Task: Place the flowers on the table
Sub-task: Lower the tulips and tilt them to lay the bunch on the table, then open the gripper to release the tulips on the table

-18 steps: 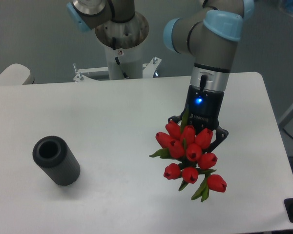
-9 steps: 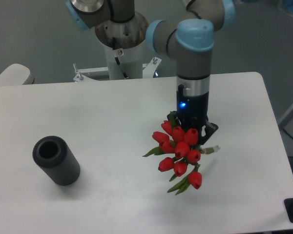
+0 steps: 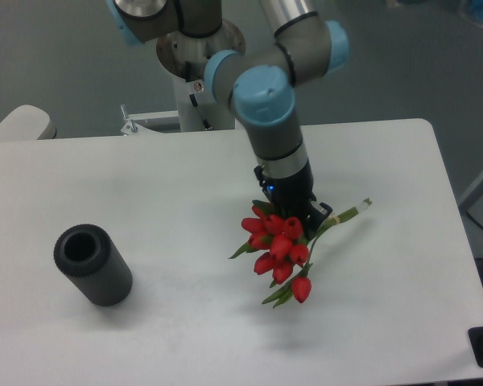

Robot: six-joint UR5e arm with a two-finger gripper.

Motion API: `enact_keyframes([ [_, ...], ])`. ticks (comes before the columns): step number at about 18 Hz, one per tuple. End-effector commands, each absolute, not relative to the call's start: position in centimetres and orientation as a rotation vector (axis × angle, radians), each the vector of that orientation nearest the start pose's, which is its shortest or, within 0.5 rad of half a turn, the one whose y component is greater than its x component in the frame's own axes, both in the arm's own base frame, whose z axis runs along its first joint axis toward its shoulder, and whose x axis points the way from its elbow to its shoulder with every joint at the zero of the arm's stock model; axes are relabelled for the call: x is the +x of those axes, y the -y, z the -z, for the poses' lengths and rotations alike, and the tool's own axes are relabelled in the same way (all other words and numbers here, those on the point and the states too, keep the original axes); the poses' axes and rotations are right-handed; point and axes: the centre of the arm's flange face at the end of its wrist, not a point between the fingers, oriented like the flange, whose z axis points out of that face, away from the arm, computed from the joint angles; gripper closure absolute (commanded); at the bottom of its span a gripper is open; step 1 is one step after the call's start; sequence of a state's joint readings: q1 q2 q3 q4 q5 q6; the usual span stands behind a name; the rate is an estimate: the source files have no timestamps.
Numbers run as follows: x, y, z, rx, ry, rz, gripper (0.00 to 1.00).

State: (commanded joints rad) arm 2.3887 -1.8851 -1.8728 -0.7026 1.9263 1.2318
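The gripper (image 3: pixel 299 223) is closed around the flowers (image 3: pixel 278 249), stems slanting right and red buds hanging just above the table (image 3: pixel 185 185) right of centre. The dark ribbed cylinder (image 3: pixel 92 264) lies well apart at left, with open white surface between them and towards the front edge.

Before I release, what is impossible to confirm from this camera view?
- Contact between the flowers and the table: the angle cannot show whether the buds touch or hover.
- Inside of the dark cylinder: too dark to see.
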Motion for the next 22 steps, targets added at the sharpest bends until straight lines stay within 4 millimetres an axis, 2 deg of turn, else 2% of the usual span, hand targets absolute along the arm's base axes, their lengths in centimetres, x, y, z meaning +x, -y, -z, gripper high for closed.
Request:
enact_keyframes([
  [3, -34.3, -46.6, -26.0, -3.257, -0.629, -0.706, 0.68],
  [6, -33.4, -47.0, -24.4, -3.272, -0.669, -0.674, 0.68],
  [9, -33.2, -47.3, -23.6, -3.278, -0.681, -0.657, 0.67],
  [11, -32.8, -47.9, -22.3, -3.288, -0.681, -0.636, 0.67],
  [14, -33.1, -48.4, -21.3, -3.296, -0.688, -0.617, 0.65],
  [15, -33.2, -48.4, -20.9, -3.299, -0.693, -0.611, 0.57],
  [17, -33.8, -49.0, -21.7, -3.285, -0.698, -0.634, 0.21],
  [18, -34.3, -49.1, -22.2, -3.278, -0.690, -0.644, 0.10],
  [22, -35.7, -50.3, -24.6, -3.233, -0.659, -0.701, 0.01],
])
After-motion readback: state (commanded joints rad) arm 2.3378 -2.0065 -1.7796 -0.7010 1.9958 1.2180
